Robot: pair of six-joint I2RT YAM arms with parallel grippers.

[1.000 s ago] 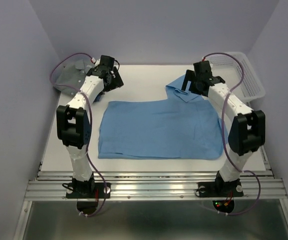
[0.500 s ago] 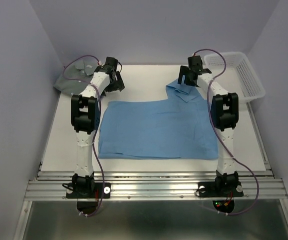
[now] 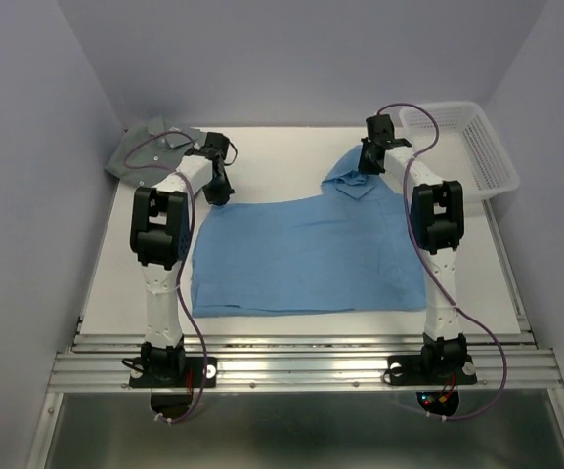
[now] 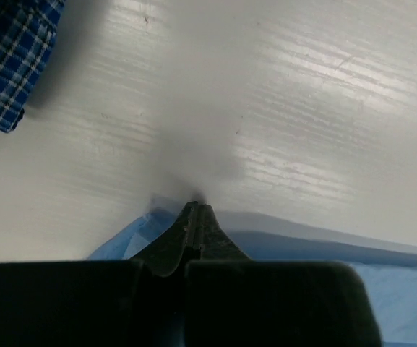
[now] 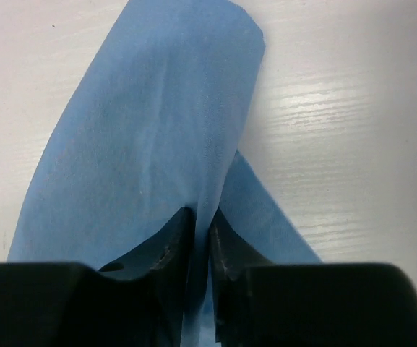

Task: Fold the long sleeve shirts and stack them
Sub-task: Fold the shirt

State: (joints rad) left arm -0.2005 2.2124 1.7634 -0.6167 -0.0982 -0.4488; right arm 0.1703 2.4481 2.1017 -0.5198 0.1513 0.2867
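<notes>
- From above, the light blue shirt (image 3: 311,254) lay spread across the middle of the white table (image 3: 262,161). It formed a broad, smooth rectangle with its near edge straight. Its far right corner was drawn up into a small peak.
- This view showed the grey-green shirt (image 3: 150,149), bunched in the far left corner of the table with its collar showing. It also showed the white mesh basket (image 3: 467,147) at the far right edge.
- The left pincer (image 3: 218,193) sat at the blue shirt's far left corner. The right pincer (image 3: 368,168) sat at the raised far right corner, close to the basket.
- The left wrist camera showed both black fingers (image 4: 172,246) pressed together with no gap. Their tips were on the thin edge of the light blue cloth, so they appeared to be pinching it.
- Beyond the tips the table looked glossy and faintly streaked.
- A corner of checked blue cloth (image 4: 13,58), a woven blue-and-white plaid, lay at the upper left. It was most likely part of the shirt in the far left corner.
- The right wrist camera showed the right pincer's fingers (image 5: 165,246) clamped on a fold of the light blue shirt.
- The cloth rose between the fingers as a long, rounded flap. It was matte and soft, with a shallow crease down its middle. A second layer showed beside it on the table.
</notes>
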